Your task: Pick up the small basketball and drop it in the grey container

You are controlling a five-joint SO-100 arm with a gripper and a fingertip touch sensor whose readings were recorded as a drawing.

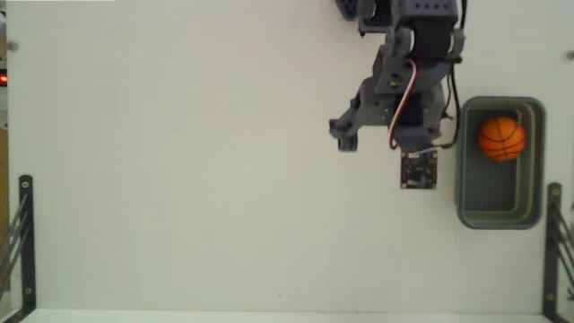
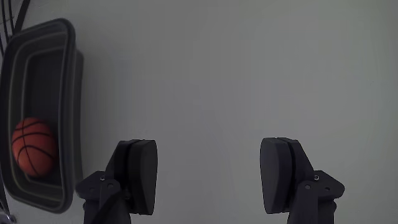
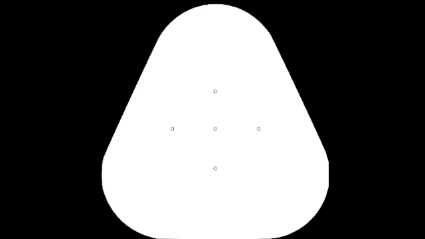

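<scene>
The small basketball (image 1: 501,138) sits inside the grey container (image 1: 466,188), at the far end of the tub as the fixed view shows it, over on the right side of the white table (image 1: 179,161). The arm (image 1: 404,81) reaches down from the top edge just left of the tub, apart from it. From that view I cannot make out how the jaws stand; the wrist view settles it: the gripper (image 2: 208,177) is spread wide, its two dark fingers (image 2: 140,174) well apart with only bare table between them, holding nothing. In the wrist view the container (image 2: 68,118) lies at the left edge with the ball (image 2: 32,147) resting on its floor. Only the fixed view shows a small circuit board (image 1: 418,170) hanging off the arm and black metal brackets (image 1: 25,242) at the table's left and right edges. No writing is legible anywhere
</scene>
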